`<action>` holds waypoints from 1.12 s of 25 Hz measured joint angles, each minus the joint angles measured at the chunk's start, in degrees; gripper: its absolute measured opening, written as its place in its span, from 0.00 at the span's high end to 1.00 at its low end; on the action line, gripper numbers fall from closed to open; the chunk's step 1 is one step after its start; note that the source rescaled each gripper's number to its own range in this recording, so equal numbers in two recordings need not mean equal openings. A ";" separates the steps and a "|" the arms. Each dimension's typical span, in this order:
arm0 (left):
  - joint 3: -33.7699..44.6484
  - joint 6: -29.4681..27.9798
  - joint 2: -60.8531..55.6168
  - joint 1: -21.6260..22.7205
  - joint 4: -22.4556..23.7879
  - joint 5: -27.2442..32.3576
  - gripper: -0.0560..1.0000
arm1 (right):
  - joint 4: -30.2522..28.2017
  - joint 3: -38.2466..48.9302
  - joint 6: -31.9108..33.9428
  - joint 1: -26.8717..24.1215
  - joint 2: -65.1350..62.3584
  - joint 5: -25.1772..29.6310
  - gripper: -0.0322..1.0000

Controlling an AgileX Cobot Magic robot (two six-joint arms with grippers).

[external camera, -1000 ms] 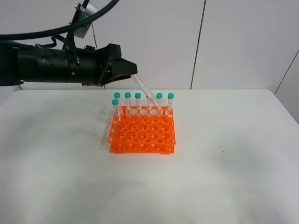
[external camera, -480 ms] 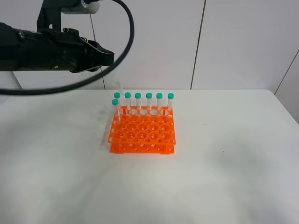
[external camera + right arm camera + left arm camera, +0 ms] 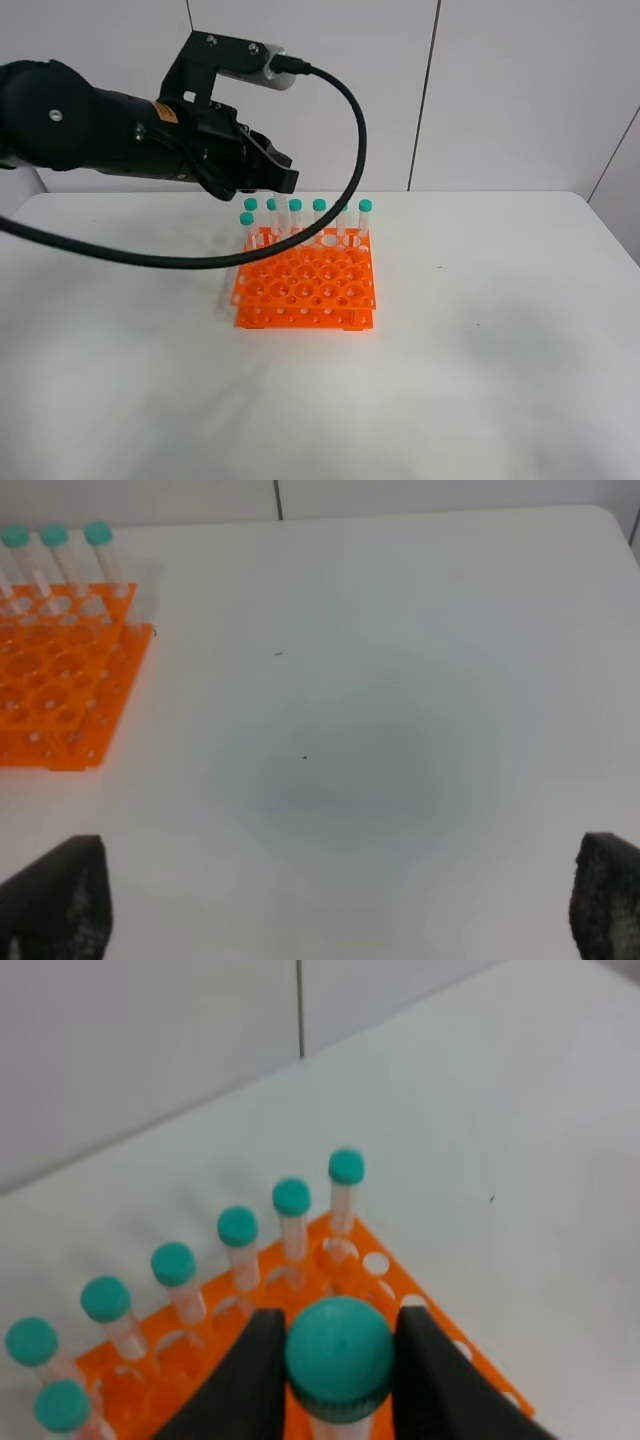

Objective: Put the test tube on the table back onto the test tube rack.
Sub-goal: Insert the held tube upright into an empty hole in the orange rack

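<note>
Two dark fingertips (image 3: 55,900) of the right gripper (image 3: 330,910) sit wide apart at the near edge of the right wrist view. Its jaws are open and empty over bare table (image 3: 480,380), well clear of the work at about 4 o'clock from the rack. At the table's middle stands the orange test tube rack (image 3: 310,290), with most of its holes free. Seven teal-capped tubes (image 3: 365,215) stand in it: six along the far row at 12 o'clock, and one (image 3: 246,225) in the second row toward 10 o'clock. Above that far-left corner, at roughly 11 o'clock, hangs the left gripper (image 3: 280,180) on an arm reaching in from 9 o'clock. Its black fingers (image 3: 250,1380) are closed on the teal cap of the test tube (image 3: 338,1345), so the tube is off the table and carried over the rack. Its tip lies out of sight, and I cannot tell whether it has entered a hole. The step in hand looks like the insertion. To do it well, the tube should hang plumb and its tip be centred over a free hole clear of the standing caps. It should then descend straight through both tiers without scraping, and the jaws should part only once it seats. Behind it all runs a pale panelled wall (image 3: 500,90).
</note>
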 joint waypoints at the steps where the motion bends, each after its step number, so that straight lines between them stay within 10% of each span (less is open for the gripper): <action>1: -1.74 -0.58 0.89 0.08 0.84 1.20 0.95 | 0.00 0.00 0.00 0.00 0.00 0.00 0.00; 9: -7.00 -14.69 6.14 0.19 15.61 5.66 0.95 | 0.00 0.00 0.00 0.00 0.00 0.00 0.00; 18: 1.00 -12.11 6.38 0.36 13.16 -14.83 0.95 | 0.00 0.00 0.00 0.00 0.00 0.00 0.00; 28: 5.37 -13.02 6.76 4.34 12.99 -18.38 0.95 | 0.00 0.00 0.00 0.00 0.00 0.00 0.00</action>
